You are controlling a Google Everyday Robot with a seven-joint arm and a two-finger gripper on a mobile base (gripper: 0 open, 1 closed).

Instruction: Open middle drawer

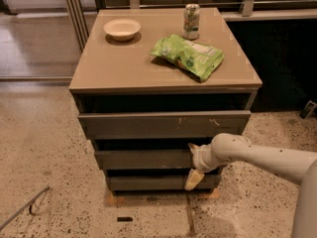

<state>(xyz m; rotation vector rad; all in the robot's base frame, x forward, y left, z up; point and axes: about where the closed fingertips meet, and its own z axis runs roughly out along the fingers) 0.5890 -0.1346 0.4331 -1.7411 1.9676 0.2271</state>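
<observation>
Gripper point(191, 162): jaws spread wide, holding nothing, at right end of middle drawer point(143, 158)
Cabinet top: round bowl point(122, 29), metal can point(191, 21), crinkled green bag point(188, 56)

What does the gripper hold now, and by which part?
Nothing: the gripper sits against the right end of the middle drawer, with its jaws wide open.

A smooth cream-white tubular arm point(262, 155) carries a yellowish-tipped end effector point(192, 162) at the middle drawer's point(143, 158) right end.
</observation>
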